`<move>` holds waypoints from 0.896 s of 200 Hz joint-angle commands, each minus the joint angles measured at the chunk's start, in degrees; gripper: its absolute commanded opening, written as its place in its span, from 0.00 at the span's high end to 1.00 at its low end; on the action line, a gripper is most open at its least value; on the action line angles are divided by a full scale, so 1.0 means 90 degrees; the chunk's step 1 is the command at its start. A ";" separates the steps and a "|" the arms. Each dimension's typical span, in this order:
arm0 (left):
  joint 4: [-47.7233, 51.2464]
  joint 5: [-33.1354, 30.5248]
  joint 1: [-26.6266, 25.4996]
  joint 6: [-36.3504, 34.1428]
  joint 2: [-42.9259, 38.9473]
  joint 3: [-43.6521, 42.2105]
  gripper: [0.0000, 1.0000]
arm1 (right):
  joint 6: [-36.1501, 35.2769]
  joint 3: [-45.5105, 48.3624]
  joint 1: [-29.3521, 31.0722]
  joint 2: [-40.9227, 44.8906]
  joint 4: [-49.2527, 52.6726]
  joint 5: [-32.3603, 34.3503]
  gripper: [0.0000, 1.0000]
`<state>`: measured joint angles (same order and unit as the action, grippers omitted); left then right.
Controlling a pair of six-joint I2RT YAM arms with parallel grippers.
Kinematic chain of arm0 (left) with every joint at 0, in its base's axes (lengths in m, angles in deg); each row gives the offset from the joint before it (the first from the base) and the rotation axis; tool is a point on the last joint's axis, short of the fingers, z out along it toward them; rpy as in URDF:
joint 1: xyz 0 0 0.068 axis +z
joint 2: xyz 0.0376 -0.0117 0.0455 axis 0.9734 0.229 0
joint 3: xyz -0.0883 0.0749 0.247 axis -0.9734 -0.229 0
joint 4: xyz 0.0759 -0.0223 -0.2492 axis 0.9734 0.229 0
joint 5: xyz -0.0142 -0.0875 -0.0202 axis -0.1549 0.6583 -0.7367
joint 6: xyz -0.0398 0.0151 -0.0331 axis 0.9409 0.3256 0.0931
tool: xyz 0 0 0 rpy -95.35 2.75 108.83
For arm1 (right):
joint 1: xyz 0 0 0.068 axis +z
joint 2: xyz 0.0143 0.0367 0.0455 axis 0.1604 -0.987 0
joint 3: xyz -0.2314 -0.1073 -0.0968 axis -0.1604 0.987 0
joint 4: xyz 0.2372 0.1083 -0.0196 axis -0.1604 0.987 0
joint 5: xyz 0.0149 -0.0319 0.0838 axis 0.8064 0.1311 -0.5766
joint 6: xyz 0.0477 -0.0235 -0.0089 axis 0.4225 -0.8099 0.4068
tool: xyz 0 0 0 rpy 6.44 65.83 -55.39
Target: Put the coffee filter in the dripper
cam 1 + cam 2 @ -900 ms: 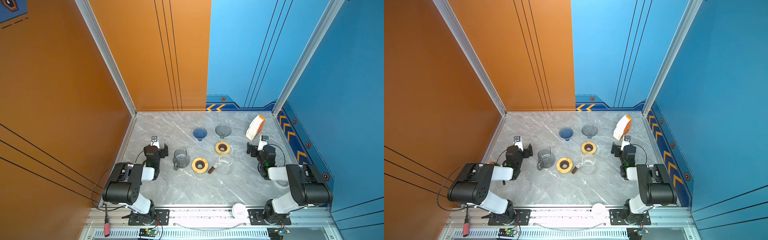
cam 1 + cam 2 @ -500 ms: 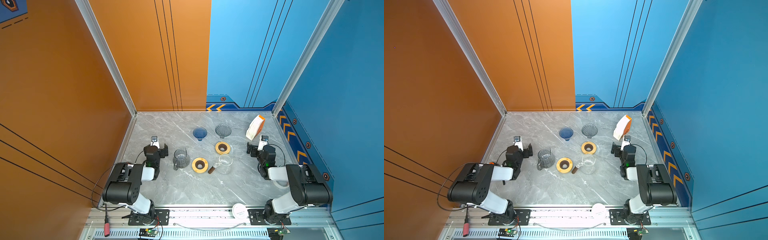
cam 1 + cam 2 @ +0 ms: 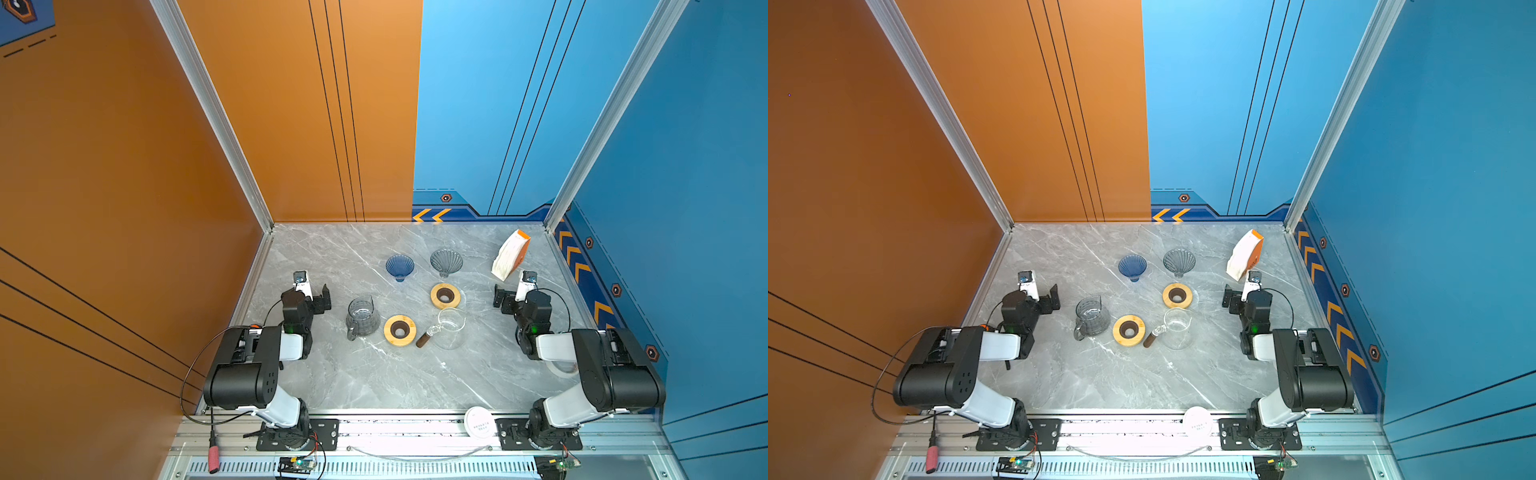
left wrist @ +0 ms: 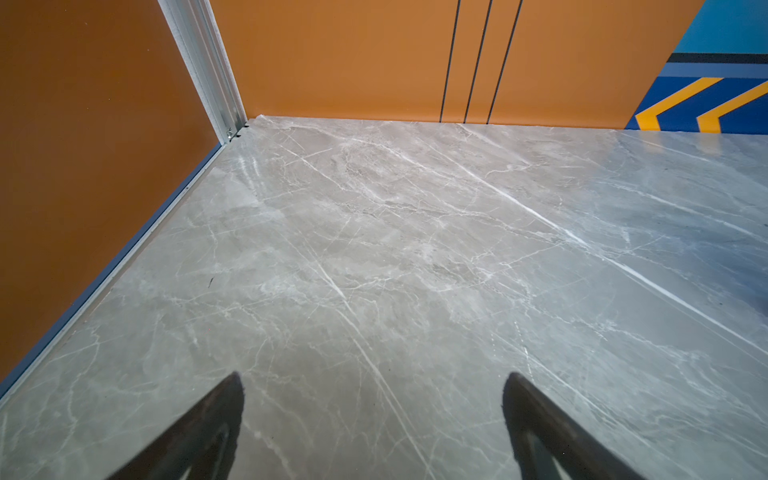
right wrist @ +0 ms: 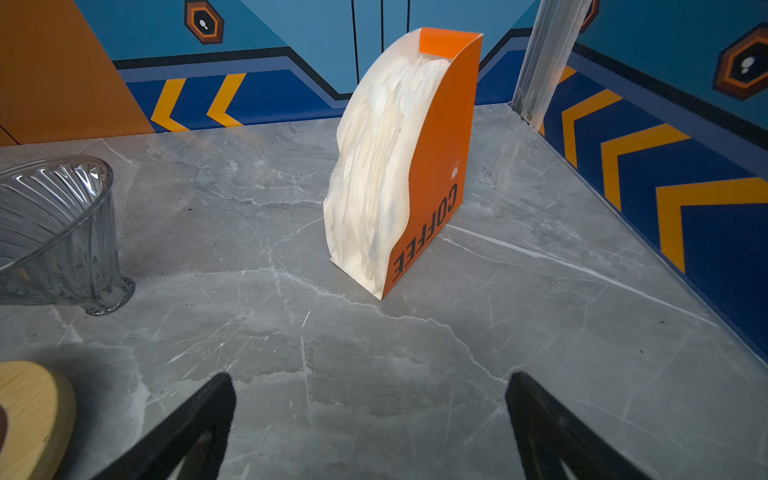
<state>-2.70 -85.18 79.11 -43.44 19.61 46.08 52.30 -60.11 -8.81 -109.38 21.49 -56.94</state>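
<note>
**A:** Where do we locate the coffee filters?

**B:** We find the white paper filters (image 5: 374, 166) stacked upright in an orange card holder (image 5: 442, 145). It stands on the table near the far right corner. Every filter we can see is in the holder.

**A:** Which drippers do we have?

**B:** Two. The grey ribbed glass dripper (image 3: 446, 262) rests tilted on the table to the left of the holder, well apart from it. The blue dripper (image 3: 400, 266) lies just beside the grey one, further left.

**A:** What state are the grippers in?

**B:** The right gripper (image 5: 369, 376) has its jaws spread wide and holds nothing. It faces the holder, with only bare table between them. The left gripper (image 4: 372, 376) is likewise wide apart and empty, over bare table near the left wall.

**A:** What else do we note around the work area?

**B:** Nearer the front we see two wooden rings with dark centres (image 3: 445, 295) (image 3: 400, 330). A grey glass carafe (image 3: 362, 319) stands to the left of the nearer ring. A clear glass server with a brown handle (image 3: 451, 332) stands to its right. A white round lid (image 3: 480, 422) lies on the front rail.

**A:** And the surface and enclosure?

**B:** The table (image 3: 374, 374) is grey marble with white veins. We see orange walls on the left and blue walls on the right. Yellow chevrons run along the base of the blue walls.

**A:** Any legible text?

**B:** We read "COFFEE" in black on the side of the holder. The print on the lid is too small to read.
</note>
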 commanded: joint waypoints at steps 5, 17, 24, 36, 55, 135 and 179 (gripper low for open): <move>-0.0168 0.0226 0.0003 0.0090 0.0084 -0.0068 0.02 | -0.0050 -0.0116 0.0021 -0.0094 -0.0058 0.0085 0.00; -0.0168 0.0218 0.0002 0.0085 0.0084 -0.0074 0.02 | -0.0050 -0.0116 0.0021 -0.0090 -0.0058 0.0092 0.00; -0.0168 0.0195 -0.0015 0.0073 0.0081 -0.0069 0.02 | -0.0051 -0.0116 0.0021 -0.0090 -0.0059 0.0092 0.00; -0.0168 0.0150 -0.0044 0.0049 0.0085 -0.0066 0.02 | -0.0050 -0.0115 0.0019 -0.0090 -0.0058 0.0086 0.00; -0.0168 0.0129 -0.0056 0.0044 0.0066 -0.0079 0.02 | -0.0055 -0.0106 0.0021 -0.0090 -0.0091 0.0091 0.00; 0.1724 -0.0016 -0.0260 -0.0012 -0.1867 0.0507 0.02 | 0.0034 0.0291 0.0143 0.1035 0.0089 0.0854 0.00; 0.3106 0.1080 -0.0279 0.0202 -0.2336 0.1773 0.02 | 0.0167 0.0020 0.0197 0.2406 0.1261 0.1045 0.00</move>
<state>15.70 -82.49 76.95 -42.94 0.05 56.17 52.49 -57.47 -7.39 -93.55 25.38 -50.27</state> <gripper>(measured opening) 0.978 0.999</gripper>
